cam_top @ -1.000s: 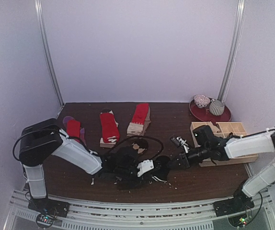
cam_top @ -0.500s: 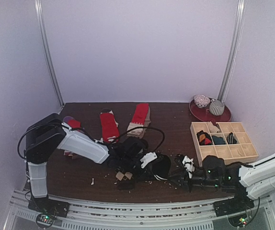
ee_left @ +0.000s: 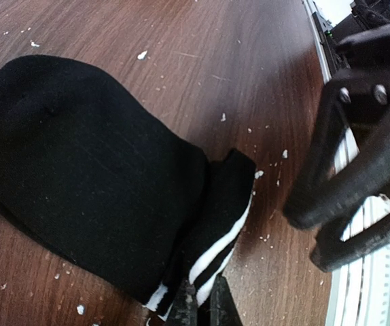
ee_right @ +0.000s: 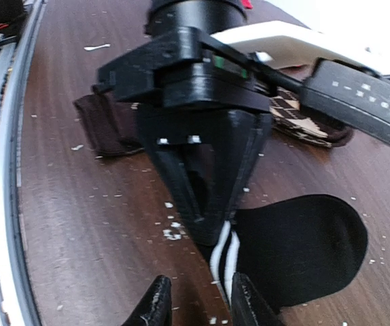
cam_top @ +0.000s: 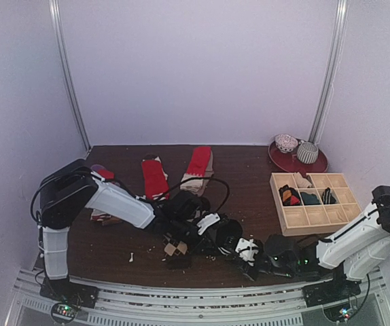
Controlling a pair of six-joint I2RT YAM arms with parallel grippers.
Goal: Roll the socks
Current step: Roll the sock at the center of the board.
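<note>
While the black sock with white stripes [ee_left: 79,170] lies flat on the desk [ee_left: 181,41] near its front edge, the left gripper [ee_left: 198,302] has its fingers clamped together on the striped cuff. The right gripper [ee_right: 198,305] faces it just beside that cuff, fingers apart and holding nothing. A brown argyle sock [ee_right: 304,125] lies just beyond the left gripper.
</note>
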